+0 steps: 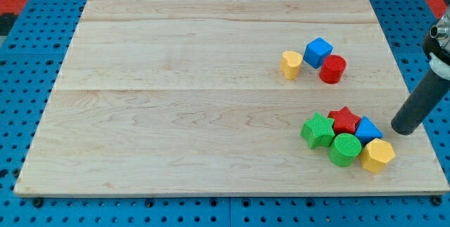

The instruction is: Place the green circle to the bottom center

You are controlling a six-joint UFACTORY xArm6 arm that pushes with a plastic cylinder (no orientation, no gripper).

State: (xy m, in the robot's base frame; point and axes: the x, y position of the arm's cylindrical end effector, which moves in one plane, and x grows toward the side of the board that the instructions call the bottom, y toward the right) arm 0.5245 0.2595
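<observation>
My tip [402, 130] rests on the desk [176, 114], right of the green circle [344, 150], separated by the blue block [368, 130]; no fingers fitted.

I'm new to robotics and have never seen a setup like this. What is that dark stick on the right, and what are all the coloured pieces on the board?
There is one picture, from a single camera looking down at a wooden board. The dark stick is the robot arm's rod; it has no grasping part and holds nothing. It only pushes blocks with my tip, which sits at the view's right, just right of the lower cluster, close to the blue block.

That cluster holds a green star, a red star, the blue block, a yellow block and the green circle, which is the piece to be moved to the bottom centre.

Higher up lie a yellow heart, a blue cube and a red cylinder.
</observation>
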